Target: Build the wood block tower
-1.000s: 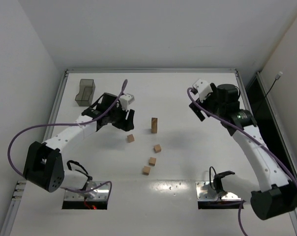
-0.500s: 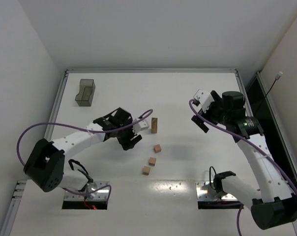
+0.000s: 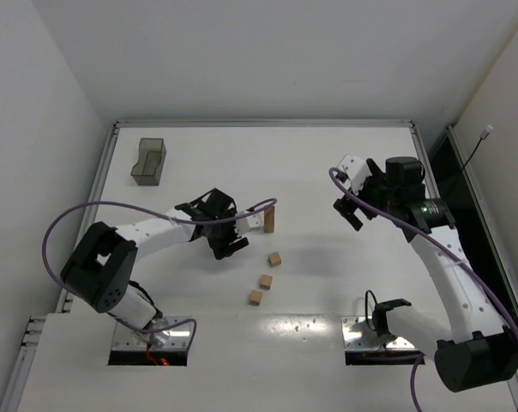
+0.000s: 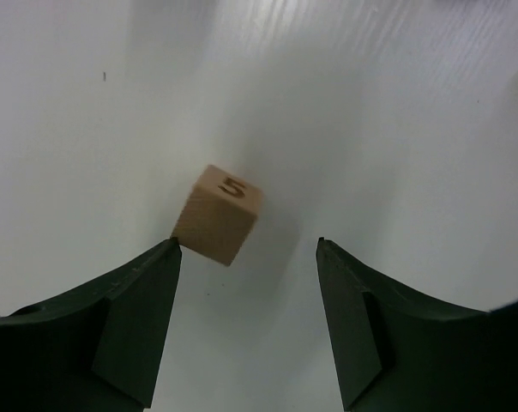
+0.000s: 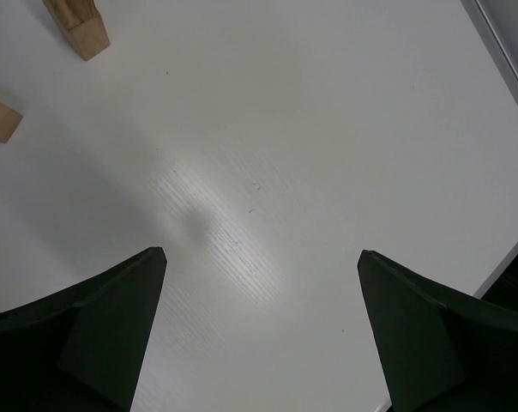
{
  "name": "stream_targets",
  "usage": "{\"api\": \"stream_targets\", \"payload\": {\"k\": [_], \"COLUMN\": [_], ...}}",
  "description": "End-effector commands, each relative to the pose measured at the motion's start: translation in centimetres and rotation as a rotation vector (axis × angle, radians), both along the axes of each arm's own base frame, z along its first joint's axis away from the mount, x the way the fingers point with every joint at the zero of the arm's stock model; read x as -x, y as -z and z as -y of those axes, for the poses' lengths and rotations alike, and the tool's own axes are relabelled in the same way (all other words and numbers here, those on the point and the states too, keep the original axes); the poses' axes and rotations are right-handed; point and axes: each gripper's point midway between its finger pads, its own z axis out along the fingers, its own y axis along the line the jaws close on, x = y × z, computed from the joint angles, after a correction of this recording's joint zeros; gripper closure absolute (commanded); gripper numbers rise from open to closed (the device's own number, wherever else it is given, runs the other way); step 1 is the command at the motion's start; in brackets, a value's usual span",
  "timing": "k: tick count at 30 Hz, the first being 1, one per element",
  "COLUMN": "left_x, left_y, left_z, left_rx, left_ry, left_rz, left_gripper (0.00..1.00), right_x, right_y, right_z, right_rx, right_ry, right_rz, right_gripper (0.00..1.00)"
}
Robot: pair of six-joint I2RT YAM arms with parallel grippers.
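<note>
From the overhead camera, nearest to me at the bottom of the frame are the two arm bases, and just above them, a little left of centre, three loose wood blocks (image 3: 265, 281) lie in a short slanted line on the white table (image 3: 328, 154), each apart from the next. Past them, the left claw (image 3: 227, 236) is low over the table at centre left. Its wrist camera shows both dark fingers (image 4: 130, 318) spread apart and gripping nothing. A fourth block (image 4: 218, 215) sits on the table just ahead of the gap, turned corner-on. Its lower left corner is at, or just touching, the tip of the finger on the left of the frame, and I cannot tell which. The only writing I can read is on its top face, a dark "5". Just to the right of that claw stands the tower (image 3: 268, 219), a slim upright column one block wide; I cannot count its blocks from here. The right claw (image 3: 349, 210) hangs further right, well apart from the tower. Its own camera shows the jaws wide open with only bare table between them, and the tower's foot (image 5: 77, 26) and one loose block (image 5: 0, 118) at the upper left. Farthest away, in the upper left of the overhead view, is a grey tray (image 3: 148, 161).
</note>
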Motion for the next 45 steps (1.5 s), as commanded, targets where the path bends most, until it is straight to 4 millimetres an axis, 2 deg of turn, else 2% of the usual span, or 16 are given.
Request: {"api": "stream_targets", "payload": {"k": [1,8,13,16,19,22,26,32,33,36,37,39,43,45], "left_x": [-2.1,-3.5,-4.1,-4.3,-4.4,-4.4,-3.9,-3.7,-3.7,-3.3,-3.2,-3.2,-3.1,-3.6], "left_y": [-0.8,-0.9,-0.8,-0.8,-0.7,-0.6,-0.1,0.1,0.1,0.2,0.6,0.7,1.3,0.7], "left_z": [1.6,2.3,2.0,1.7,0.9,0.6,0.3,-0.3,-0.3,-0.3,-0.3,-0.3,-0.5,0.0], "left_rx": [0.064,0.099,0.101,0.101,0.094,0.092,0.079,0.064,0.064,0.069,0.062,0.056,0.045,0.066], "left_ry": [0.037,0.034,0.028,0.017,-0.003,-0.021,-0.022,-0.044,-0.044,-0.048,-0.049,-0.049,-0.092,-0.131], "left_rz": [0.03,0.029,0.028,0.028,0.017,0.005,-0.02,-0.039,-0.039,-0.055,-0.067,-0.079,-0.111,-0.112], "left_gripper": [0.39,0.39,0.41,0.46,0.59,0.63,0.63,0.79,0.78,0.49,0.46,0.42,0.42,0.42], "right_x": [0.1,0.0,-0.4,-0.4,-0.6,-0.6,-0.7,-0.6,-0.6,-0.6,-0.6,-0.6,-0.6,-0.4], "right_y": [0.2,0.7,0.7,0.7,0.6,0.5,0.5,0.9,0.9,0.9,0.9,0.9,0.9,1.2], "right_z": [-0.5,-0.7,-1.0,-1.1,-1.2,-1.2,-1.4,-1.5,-1.5,-1.6,-1.6,-1.6,-1.6,-1.7], "right_rx": [-0.032,-0.041,-0.046,-0.052,-0.058,-0.058,-0.065,-0.068,-0.068,-0.074,-0.074,-0.074,-0.074,-0.079], "right_ry": [-0.017,-0.018,-0.025,-0.032,-0.026,-0.026,-0.034,-0.04,-0.04,-0.034,-0.034,-0.034,-0.034,-0.041], "right_rz": [-0.017,-0.04,-0.05,-0.051,-0.056,-0.055,-0.058,-0.079,-0.079,-0.083,-0.083,-0.083,-0.083,-0.093], "right_gripper": [0.09,0.1,0.11,0.11,0.12,0.12,0.14,0.18,0.18,0.18,0.18,0.18,0.18,0.18]}}
